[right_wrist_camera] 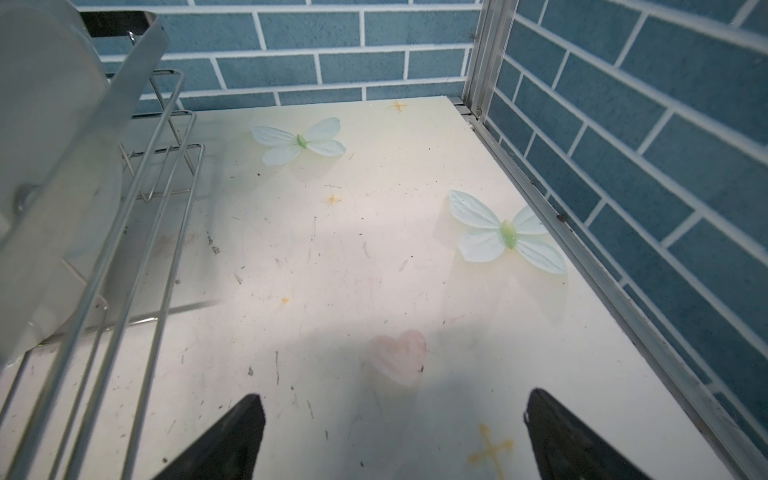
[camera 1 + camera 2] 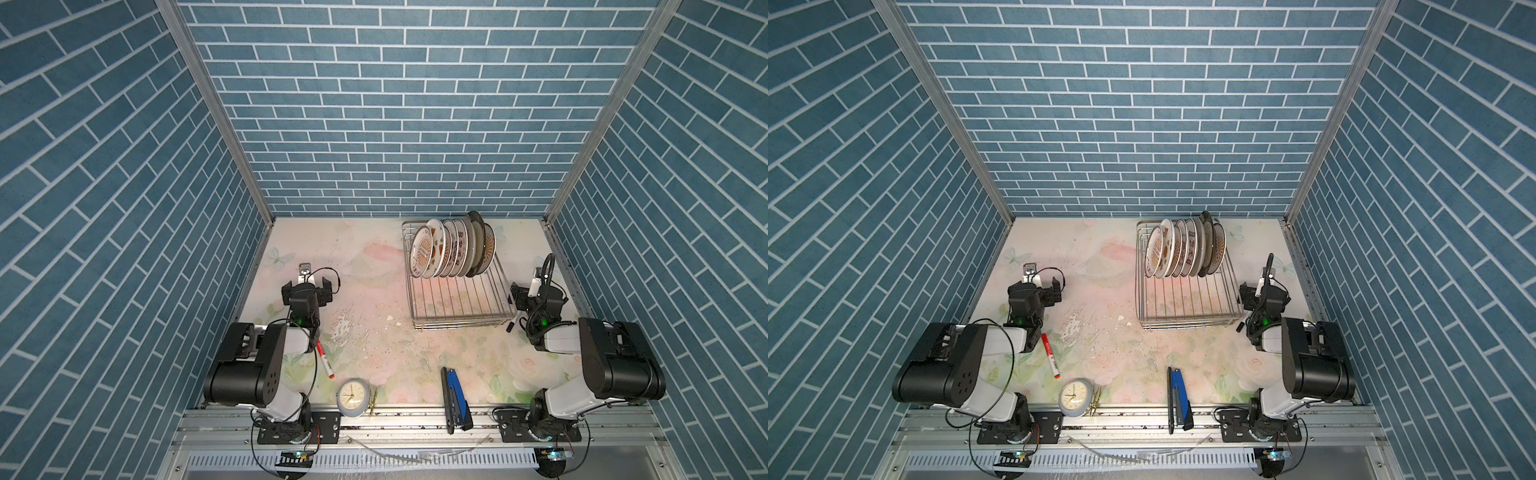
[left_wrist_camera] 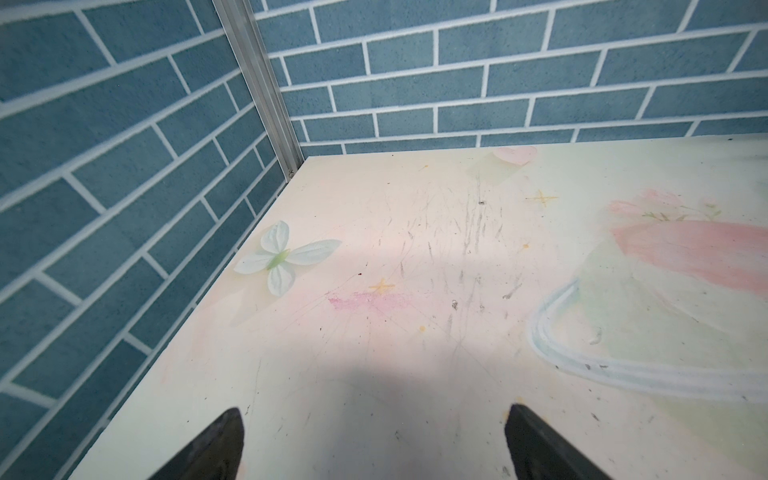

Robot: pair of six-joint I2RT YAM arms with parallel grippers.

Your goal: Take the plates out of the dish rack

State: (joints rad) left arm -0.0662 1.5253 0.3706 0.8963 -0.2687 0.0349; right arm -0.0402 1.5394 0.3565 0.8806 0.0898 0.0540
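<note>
Plates (image 2: 451,249) stand on edge in a close row at the far end of the dish rack (image 2: 461,303), printed faces turned to the left, with a dark-rimmed one near the right end of the row. In both top views the rack sits on the right half of the table (image 2: 365,266), towards the far wall. The left gripper (image 2: 307,291) hangs over the left side of the table, well apart from the rack, jaws spread and empty. The right gripper (image 2: 536,297) sits just beside the rack's right edge near its near corner; whether it touches the wire cannot be told. A small black pen (image 2: 511,324) lies by that corner. Along the near edge lie a red marker (image 2: 324,359), a round clock (image 2: 351,398) and a blue stapler (image 2: 455,392).

From the left wrist view, the left gripper (image 3: 374,415) shows two dark fingertips (image 3: 226,432) set wide apart, with only scuffed floral table (image 3: 415,249) between them.

From the right wrist view, the right gripper (image 1: 395,397) is likewise spread wide and holds nothing. The dish rack (image 1: 137,208) wires run alongside it, and the pale back of a plate (image 1: 45,124) rises behind those wires, outside the fingers.
</note>
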